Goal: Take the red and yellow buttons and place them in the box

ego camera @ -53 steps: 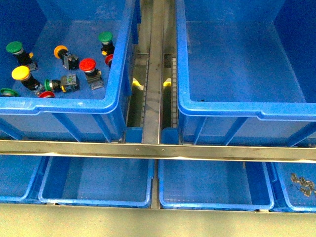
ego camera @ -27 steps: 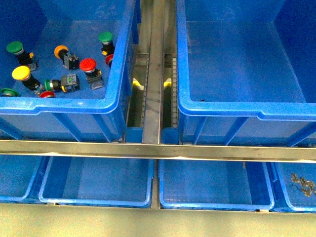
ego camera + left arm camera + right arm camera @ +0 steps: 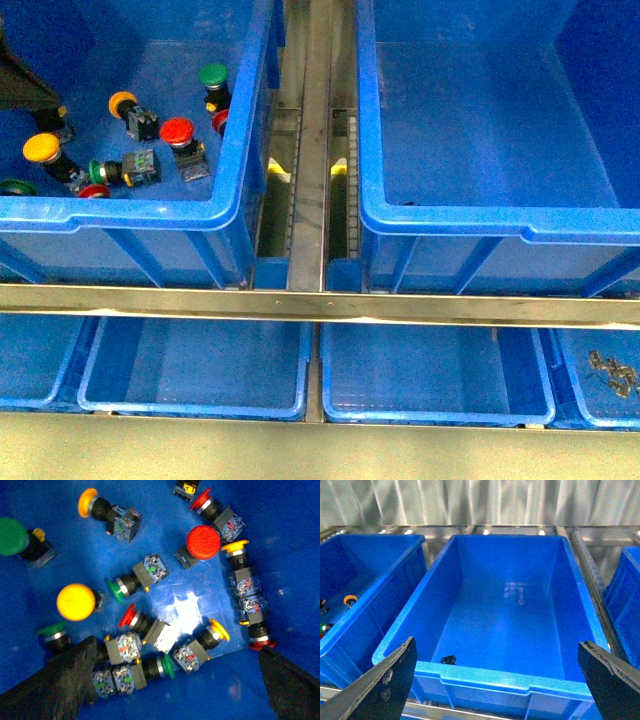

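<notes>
Steel rack w/ centre rail carries 2 deep blue crates side by side: L crate, R box. Lower tier: shallow blue trays in a row.

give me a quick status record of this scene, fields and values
left crate: red buttons, yellow buttons, green buttons mixed
right box: no buttons, one small black piece
left gripper: open, over the buttons
right gripper: open, empty, facing right box
buttons placed: none

Roomy open-topped box; tight clutter of buttons.
</notes>
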